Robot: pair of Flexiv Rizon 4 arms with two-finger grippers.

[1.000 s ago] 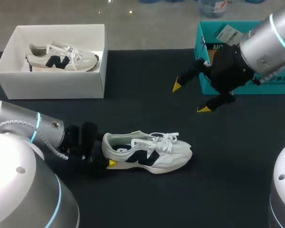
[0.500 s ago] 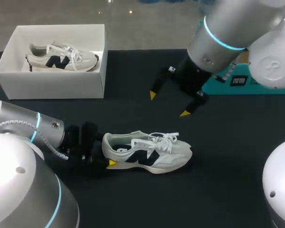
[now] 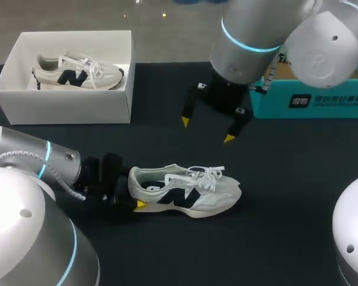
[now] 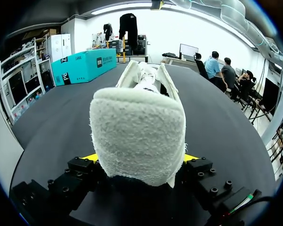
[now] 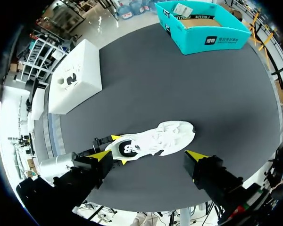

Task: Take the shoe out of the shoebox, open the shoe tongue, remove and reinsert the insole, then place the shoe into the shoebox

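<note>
A white shoe (image 3: 188, 192) with a dark side logo lies on its sole on the black table, toe to the right, laces loose. My left gripper (image 3: 136, 192) is at its heel; in the left wrist view the padded heel (image 4: 137, 136) fills the gap, with the yellow fingertips (image 4: 90, 157) pressed to both sides, so the left gripper (image 4: 140, 160) is shut on the shoe. My right gripper (image 3: 207, 129) hangs open above the table behind the shoe, holding nothing. From the right gripper (image 5: 148, 155) the shoe (image 5: 155, 139) lies straight below. The white shoebox (image 3: 65, 107) stands back left.
A second matching shoe (image 3: 77, 71) lies inside the white shoebox. A teal carton (image 3: 310, 101) stands at the back right, partly hidden by my right arm. Bare black table (image 3: 286, 196) stretches right of and in front of the shoe.
My right arm has swung left from beside the teal carton to over the table's middle, its gripper still open. The left gripper and the shoe have not moved.
</note>
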